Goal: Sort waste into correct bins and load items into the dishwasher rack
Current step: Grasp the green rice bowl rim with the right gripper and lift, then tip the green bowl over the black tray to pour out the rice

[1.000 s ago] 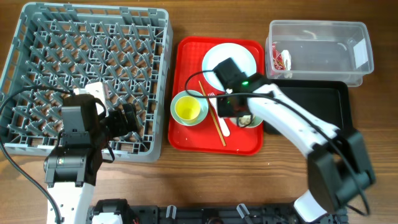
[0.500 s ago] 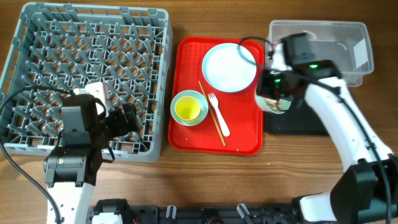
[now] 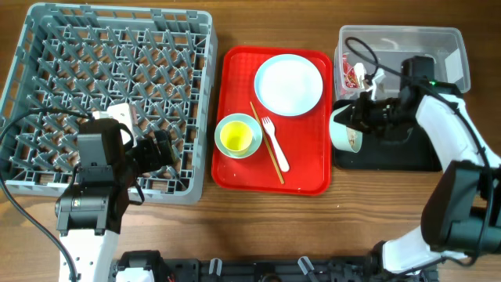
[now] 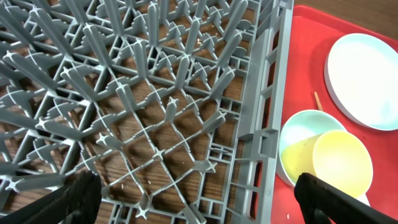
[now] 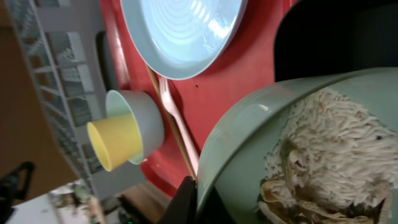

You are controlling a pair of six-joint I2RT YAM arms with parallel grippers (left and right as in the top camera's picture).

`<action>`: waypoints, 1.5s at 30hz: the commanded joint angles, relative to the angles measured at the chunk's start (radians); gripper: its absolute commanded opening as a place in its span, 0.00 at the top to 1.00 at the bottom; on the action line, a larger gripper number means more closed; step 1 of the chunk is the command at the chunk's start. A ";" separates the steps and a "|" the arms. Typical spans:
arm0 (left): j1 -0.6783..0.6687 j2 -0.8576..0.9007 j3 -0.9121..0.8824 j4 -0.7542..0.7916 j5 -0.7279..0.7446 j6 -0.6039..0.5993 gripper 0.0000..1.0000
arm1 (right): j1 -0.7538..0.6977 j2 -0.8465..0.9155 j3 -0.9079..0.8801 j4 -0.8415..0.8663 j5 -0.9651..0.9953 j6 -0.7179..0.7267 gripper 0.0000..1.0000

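Note:
My right gripper (image 3: 369,116) is shut on the rim of a pale mint bowl (image 3: 345,129), held tipped on its side over the left end of the black tray (image 3: 415,153). In the right wrist view my right gripper (image 5: 198,200) pinches that bowl's rim (image 5: 249,143), and beige-white scraps (image 5: 329,155) cling inside. The clear tub (image 3: 407,55) holds the red wrapper (image 3: 354,76). The white plate (image 3: 289,84), a second bowl (image 3: 238,135) holding the yellow cup (image 4: 342,163), the fork (image 3: 275,149) and chopsticks (image 3: 266,153) lie on the red serving tray (image 3: 309,176). My left gripper (image 4: 202,199) is open over the grey rack (image 3: 109,94).
The red serving tray sits between the rack and the two bins. The rack's right wall (image 4: 264,118) stands close beside the serving tray's left edge. Cables loop over the clear tub near my right arm.
My right arm carried the bowl of scraps off the red serving tray, rightward to the black tray, and tipped it on its side. The left arm has not moved.

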State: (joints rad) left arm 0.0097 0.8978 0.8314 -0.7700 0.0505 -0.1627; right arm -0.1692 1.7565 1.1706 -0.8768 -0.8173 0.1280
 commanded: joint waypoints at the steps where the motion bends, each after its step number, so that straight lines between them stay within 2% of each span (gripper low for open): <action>1: 0.008 -0.001 0.020 0.002 0.008 -0.009 0.00 | -0.065 0.055 -0.005 0.002 -0.216 -0.032 0.96; 5: 0.008 -0.001 0.020 0.002 0.008 -0.009 0.00 | -0.121 0.086 -0.005 0.000 -0.312 -0.045 0.96; 10: 0.008 -0.001 0.020 0.002 0.008 -0.008 0.00 | -0.190 0.116 -0.006 -0.002 -0.323 0.018 0.96; 17: 0.008 -0.001 0.020 0.003 0.008 -0.009 0.00 | -0.288 0.126 -0.006 -0.001 -0.427 0.008 0.96; 24: 0.008 -0.001 0.020 0.003 0.008 -0.009 0.00 | -0.380 0.126 -0.006 0.003 -0.563 0.090 0.96; 32: 0.008 -0.001 0.020 0.003 0.008 -0.009 0.00 | -0.402 0.126 -0.006 0.028 -0.807 0.092 0.96; 45: 0.008 -0.001 0.020 0.003 0.008 -0.009 0.00 | -0.402 0.126 -0.006 0.055 -0.806 0.118 0.96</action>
State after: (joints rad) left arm 0.0097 0.8978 0.8314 -0.7700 0.0505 -0.1627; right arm -0.5686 1.8652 1.1683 -0.8284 -1.5589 0.2424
